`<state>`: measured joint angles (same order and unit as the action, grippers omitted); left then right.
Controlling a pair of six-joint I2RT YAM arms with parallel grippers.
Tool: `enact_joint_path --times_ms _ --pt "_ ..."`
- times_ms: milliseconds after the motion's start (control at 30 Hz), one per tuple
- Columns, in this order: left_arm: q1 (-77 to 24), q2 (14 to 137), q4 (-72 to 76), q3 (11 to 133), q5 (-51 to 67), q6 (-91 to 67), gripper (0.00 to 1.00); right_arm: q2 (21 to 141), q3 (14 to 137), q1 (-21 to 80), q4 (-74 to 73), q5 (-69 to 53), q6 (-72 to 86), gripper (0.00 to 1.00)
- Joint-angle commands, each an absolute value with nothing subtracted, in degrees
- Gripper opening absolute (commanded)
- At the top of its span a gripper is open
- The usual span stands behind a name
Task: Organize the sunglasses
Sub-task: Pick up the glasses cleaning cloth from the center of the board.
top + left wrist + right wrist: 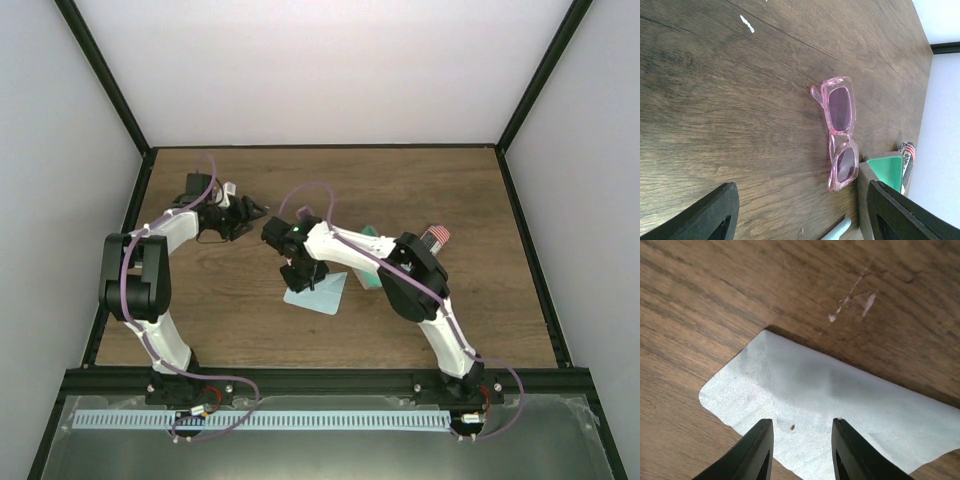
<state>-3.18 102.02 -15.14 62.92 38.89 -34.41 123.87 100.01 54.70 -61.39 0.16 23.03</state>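
Two sets of jaws, neither gripping anything: left gripper (805, 207) spread wide, aimed at the pink sunglasses (840, 134) lying on the table (715, 75) just ahead, seemingly lined up for a grasp; right gripper (802, 445) partly parted, low over the light blue cloth (840, 390).

The sunglasses (840, 132) lie on the counter (715, 100) ahead of the left tool (801, 186), a little right of its centre line and apart from both fingers. Just beside them, further right in that wrist view, sits an open case (887, 170), with a second case (908, 157) just beside its far side. The cloth (840, 390) lies flat on the counter directly under the right tool (801, 426), one corner reaching ahead and to the tool's left. Seen from above, the cases lie to the right of the right tool.
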Motion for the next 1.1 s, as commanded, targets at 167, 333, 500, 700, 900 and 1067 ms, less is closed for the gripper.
enact_joint_path --times_ms 167,333,500,700,900,1067 --pt "-2.99 102.49 -15.11 62.31 39.62 -33.84 0.72 126.54 100.07 56.65 -62.52 1.51 23.32 0.32" --pt "-2.99 102.5 -15.11 62.32 39.66 -33.85 0.72 127.93 99.5 56.95 -62.87 1.98 23.1 0.24" --pt "-3.01 102.67 -15.11 62.36 39.76 -33.92 0.72 128.4 98.4 56.95 -63.18 2.67 23.37 0.08" --pt "-2.99 102.83 -15.03 62.36 39.73 -33.9 0.72 127.91 99.37 56.94 -63.64 3.2 23.45 0.01" --pt "-2.99 102.66 -14.94 62.4 39.88 -33.93 0.72 126.78 101.86 56.95 -64.2 3.08 23.97 0.42" --pt "-3.36 101.31 -18.11 63.31 37.21 -29.82 0.71 123.69 101.1 56.95 -64.06 5.52 26.56 0.44"
